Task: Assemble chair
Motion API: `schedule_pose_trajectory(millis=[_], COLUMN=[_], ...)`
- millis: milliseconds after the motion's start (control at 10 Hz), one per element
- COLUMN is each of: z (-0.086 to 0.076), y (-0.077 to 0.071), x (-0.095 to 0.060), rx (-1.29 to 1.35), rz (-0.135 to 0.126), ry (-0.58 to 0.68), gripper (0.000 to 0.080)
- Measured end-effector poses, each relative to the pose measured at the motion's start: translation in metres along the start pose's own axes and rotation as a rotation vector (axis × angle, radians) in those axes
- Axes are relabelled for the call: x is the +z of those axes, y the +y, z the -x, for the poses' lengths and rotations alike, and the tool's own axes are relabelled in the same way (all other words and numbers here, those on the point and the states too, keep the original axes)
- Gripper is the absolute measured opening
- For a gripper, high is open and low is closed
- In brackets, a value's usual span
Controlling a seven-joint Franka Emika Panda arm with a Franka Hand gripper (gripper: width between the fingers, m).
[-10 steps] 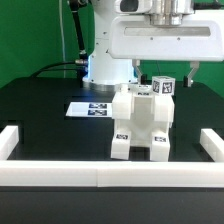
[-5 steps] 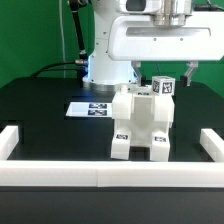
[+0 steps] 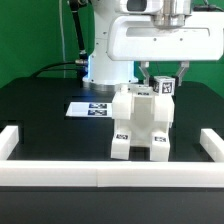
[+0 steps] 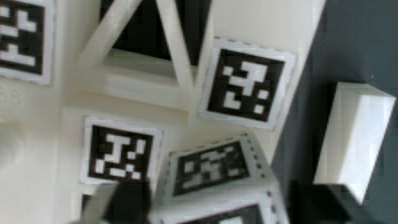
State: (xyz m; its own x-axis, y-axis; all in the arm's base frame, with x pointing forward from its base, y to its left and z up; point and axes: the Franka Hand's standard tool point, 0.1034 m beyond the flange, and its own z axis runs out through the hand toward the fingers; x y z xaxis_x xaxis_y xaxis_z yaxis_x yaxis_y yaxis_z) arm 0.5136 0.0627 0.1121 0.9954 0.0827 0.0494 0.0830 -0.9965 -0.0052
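The chair (image 3: 140,122) stands on the table (image 3: 40,115) — marker board (image 3: 90,108) just behind.

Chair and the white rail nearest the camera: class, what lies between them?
Nothing. In the exterior view, only a bare strip of black table separates the chair from the rail.

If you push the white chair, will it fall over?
Probably not easily: the chair looks blocky and sits on a wide, chunky base. It seems to be hard plastic, so it likely stays stiff when lifted. Its smooth white sides may be a bit slippery.
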Motion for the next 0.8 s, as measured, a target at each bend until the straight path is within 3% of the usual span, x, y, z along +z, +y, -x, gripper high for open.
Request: schedule_pose_trajectory(millis=[400, 800], z=[-0.0001, -0.0004], y=[0.0, 0.0008], x=[0.0, -0.0001], rx=[0.047, 0.357], rz=[-0.001, -0.01], ry=[0.0, 0.002], gripper=[0.0286, 0.0287])
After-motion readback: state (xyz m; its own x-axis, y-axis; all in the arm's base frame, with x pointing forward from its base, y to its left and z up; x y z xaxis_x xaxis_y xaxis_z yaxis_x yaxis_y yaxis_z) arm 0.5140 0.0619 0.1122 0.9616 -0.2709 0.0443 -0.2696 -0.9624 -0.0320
